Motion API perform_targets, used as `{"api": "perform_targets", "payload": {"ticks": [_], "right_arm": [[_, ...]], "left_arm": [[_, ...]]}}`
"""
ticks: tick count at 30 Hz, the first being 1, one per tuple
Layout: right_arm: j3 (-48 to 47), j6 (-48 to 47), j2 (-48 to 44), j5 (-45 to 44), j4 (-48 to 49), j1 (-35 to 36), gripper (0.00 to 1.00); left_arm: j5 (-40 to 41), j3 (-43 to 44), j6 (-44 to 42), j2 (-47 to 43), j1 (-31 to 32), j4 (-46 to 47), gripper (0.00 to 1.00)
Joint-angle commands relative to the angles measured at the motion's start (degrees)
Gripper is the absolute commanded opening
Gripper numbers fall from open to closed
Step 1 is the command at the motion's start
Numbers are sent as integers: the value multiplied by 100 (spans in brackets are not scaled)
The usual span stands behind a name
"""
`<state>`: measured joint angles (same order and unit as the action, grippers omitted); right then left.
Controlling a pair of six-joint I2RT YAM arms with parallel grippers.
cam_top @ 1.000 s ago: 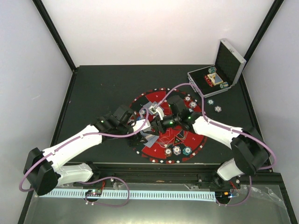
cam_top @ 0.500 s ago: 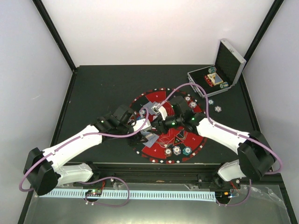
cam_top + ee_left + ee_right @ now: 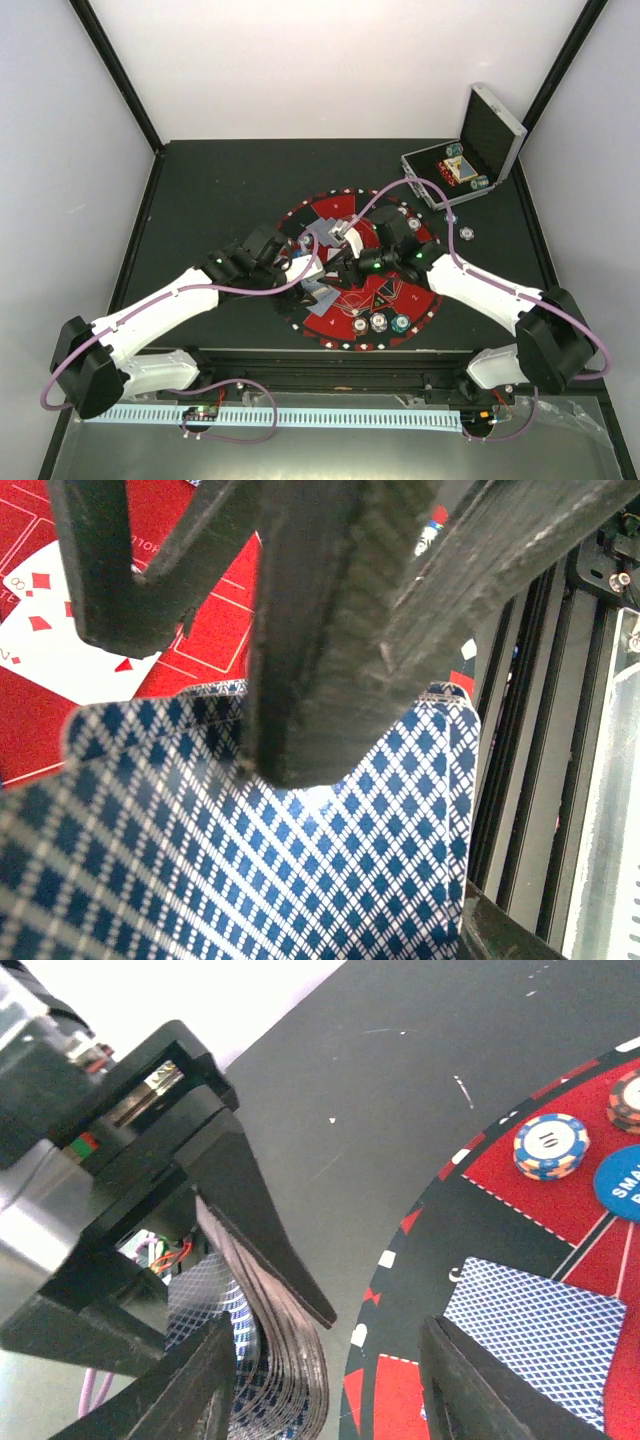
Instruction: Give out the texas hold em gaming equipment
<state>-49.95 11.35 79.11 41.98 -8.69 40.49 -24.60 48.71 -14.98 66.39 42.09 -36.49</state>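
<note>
My left gripper (image 3: pixel 298 264) (image 3: pixel 312 765) is shut on a bent deck of playing cards (image 3: pixel 250 860) (image 3: pixel 285 1360) with blue diamond backs, over the left part of the round mat (image 3: pixel 340 212). My right gripper (image 3: pixel 332 270) (image 3: pixel 328 1332) faces it, open, with the deck's edge just inside its left finger (image 3: pixel 190 1390). A face-down card (image 3: pixel 540 1335) lies on the mat by the right finger. A face-up diamonds card (image 3: pixel 60 630) lies under the left gripper. Chips (image 3: pixel 380 322) and a black triangle marker (image 3: pixel 385 292) sit near the mat's near edge. A chip (image 3: pixel 550 1145) and a blue disc (image 3: pixel 620 1185) show further off.
The silver case (image 3: pixel 465 160) stands open at the back right with chips inside. A loose chip (image 3: pixel 467 232) lies on the black table beside the mat. The black frame rail (image 3: pixel 520 780) runs along the table's near edge.
The right arm has drawn back a little to the right, away from the deck, and its jaws have narrowed slightly. The left arm holds still with the deck.
</note>
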Motion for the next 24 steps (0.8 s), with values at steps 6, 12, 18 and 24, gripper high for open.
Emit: {"api": "perform_targets", "payload": {"ticks": [6,12,18,24], "right_arm": [[-168,-528,286,1010,-216,-50,57],[-392,-444,599,1133,20,-20,57],[-539,-379,734,1272,4,-16,58],[-576,-376,754,1198,-76,-17,59]], "left_arm": [[-109,127,-31,-30,20,85,39],[-172,131,-40,-7,20,85,39],[-136,126,-38,-12,19,83,39],[-141,124,-40,-11,19,83,39]]}}
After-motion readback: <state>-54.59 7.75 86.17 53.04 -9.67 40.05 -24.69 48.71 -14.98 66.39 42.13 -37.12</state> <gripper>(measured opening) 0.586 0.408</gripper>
